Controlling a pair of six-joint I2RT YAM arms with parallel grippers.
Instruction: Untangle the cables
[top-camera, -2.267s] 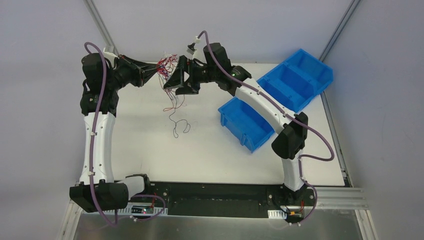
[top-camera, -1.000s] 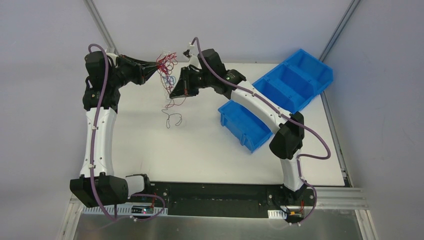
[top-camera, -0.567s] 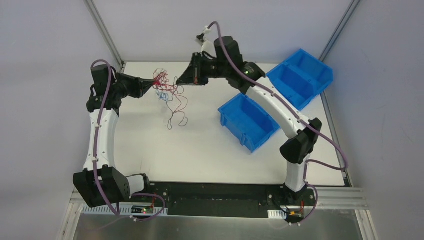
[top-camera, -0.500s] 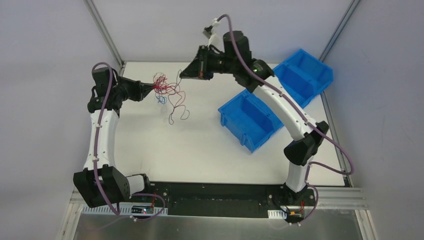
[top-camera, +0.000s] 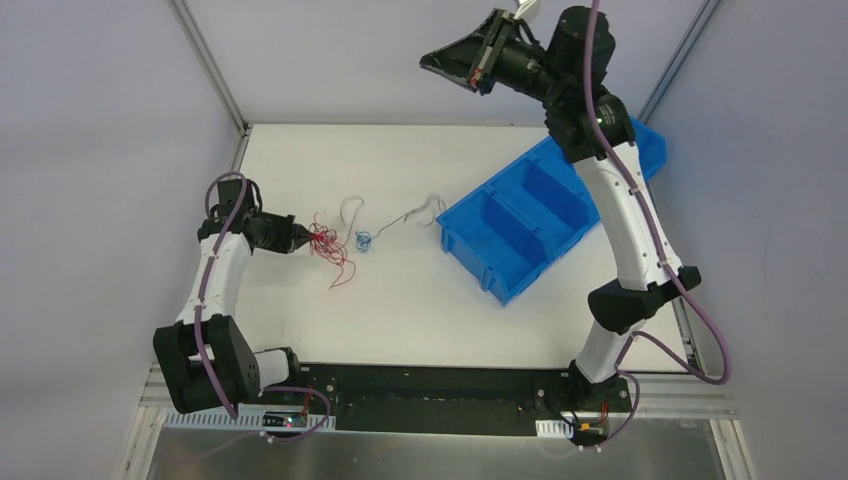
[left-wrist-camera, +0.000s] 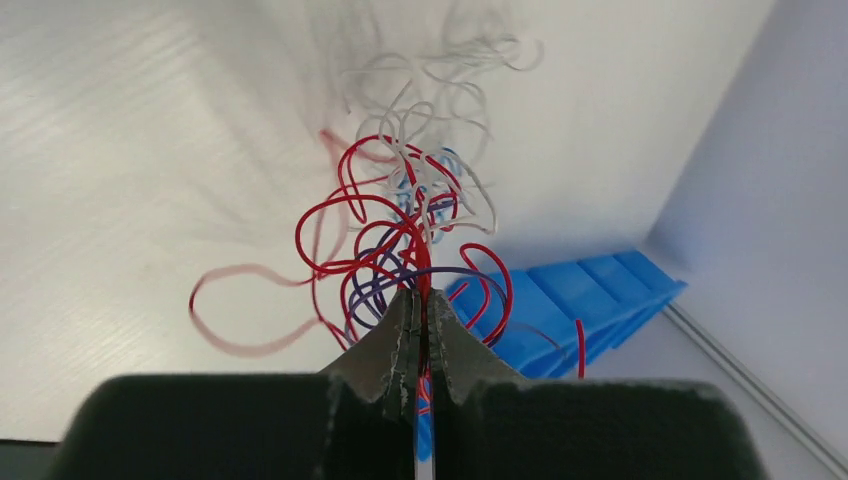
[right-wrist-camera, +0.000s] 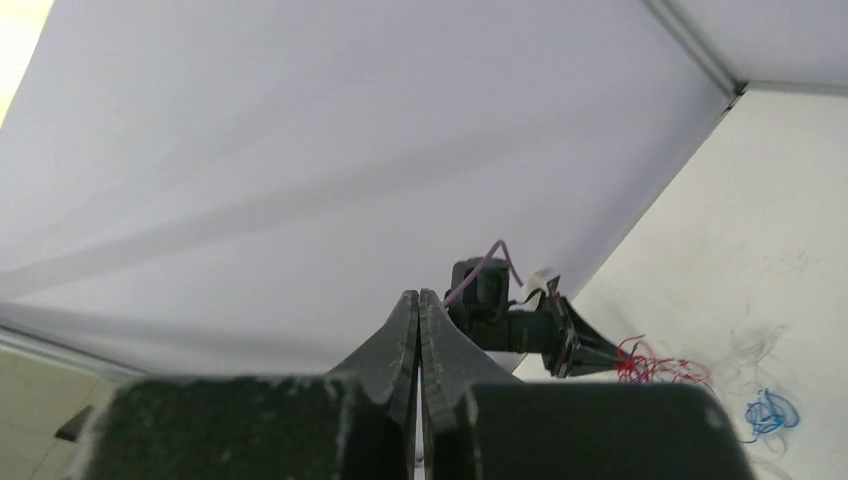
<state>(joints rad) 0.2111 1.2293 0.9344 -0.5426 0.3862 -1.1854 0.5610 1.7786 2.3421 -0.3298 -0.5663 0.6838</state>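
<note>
Moved: the right arm has swung high off the desk, and the left gripper has dropped low with the tangle.
Left gripper: pinched tight on the red and purple cables, anchoring them just above the desk.
Right gripper: closed, nothing visible in it, apparently after a pull.
Loosened: a white strand and a blue coil lie apart, between the tangle and the bin.

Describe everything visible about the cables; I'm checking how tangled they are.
The cables are very thin, flexible wires in red, purple, white and blue, looped into a loose tangle. The left pincer is shut on the red strands. The rest spreads over the white table, with a small blue coil and a pale strand reaching toward the blue bin.
</note>
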